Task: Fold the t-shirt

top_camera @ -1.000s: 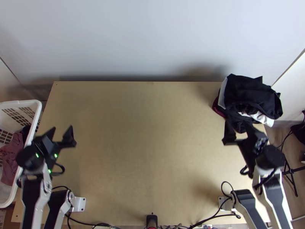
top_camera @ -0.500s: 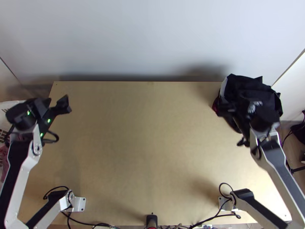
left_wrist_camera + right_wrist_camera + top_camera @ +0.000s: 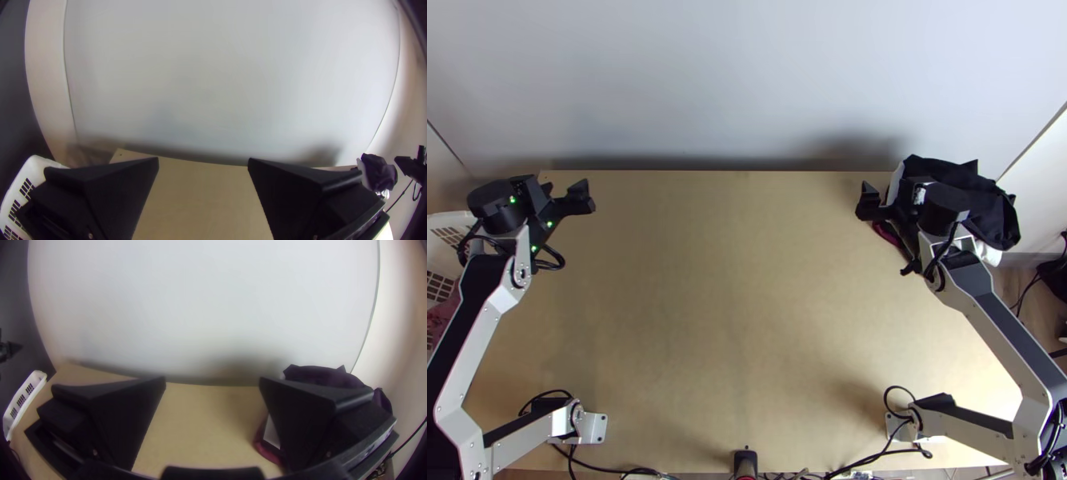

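Observation:
Near the table's back left corner, my left gripper is open and holds nothing; the left wrist view shows the left gripper with a wide gap. My right gripper is over the left edge of a dark pile of cloth at the back right, partly covering it. The right gripper has its fingers wide apart, and the bunched cloth pile is partly behind one finger. Black, white and dark red cloth lies in it; which piece is a t-shirt I cannot tell.
The light wooden table has bare wood between the arms. A white basket with reddish cloth inside stands at its left edge. A pale wall rises behind the back edge. Cables lie along the near edge.
Both arms have moved up the picture to the table's back part. The right gripper has also shifted left, uncovering part of the pile. The cloth pile looks unmoved.

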Robot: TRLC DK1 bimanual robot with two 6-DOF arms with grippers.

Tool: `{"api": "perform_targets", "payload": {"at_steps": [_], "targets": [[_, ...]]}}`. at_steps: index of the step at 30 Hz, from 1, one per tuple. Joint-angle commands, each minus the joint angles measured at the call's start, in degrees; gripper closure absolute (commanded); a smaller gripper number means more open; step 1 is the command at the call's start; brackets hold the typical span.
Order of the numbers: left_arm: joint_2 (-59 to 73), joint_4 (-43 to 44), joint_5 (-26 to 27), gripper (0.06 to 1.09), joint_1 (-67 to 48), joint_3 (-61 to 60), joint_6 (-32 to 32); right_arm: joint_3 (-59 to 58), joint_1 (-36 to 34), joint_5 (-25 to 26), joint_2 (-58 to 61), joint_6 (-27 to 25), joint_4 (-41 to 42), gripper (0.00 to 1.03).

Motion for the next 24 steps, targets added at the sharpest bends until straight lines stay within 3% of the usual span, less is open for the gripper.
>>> {"api": "perform_targets", "payload": {"at_steps": [1,14,24], "targets": [[2.36,1.56,-0.50,0.11,6.93,-1.36,0.33,-1.02,2.50,1.87,0.04,-0.86,0.27,0.05],[16.86,10.52,-0.15,0.11,34.36,-1.80,5.60,-7.26,1.98,3.81,-1.62,-3.41,0.27,0.05],[32.24,11.14,-0.06,0.11,48.68,7.26,9.12,-7.70,2.33,3.89,-2.50,-3.50,-0.34,0.05]]}}
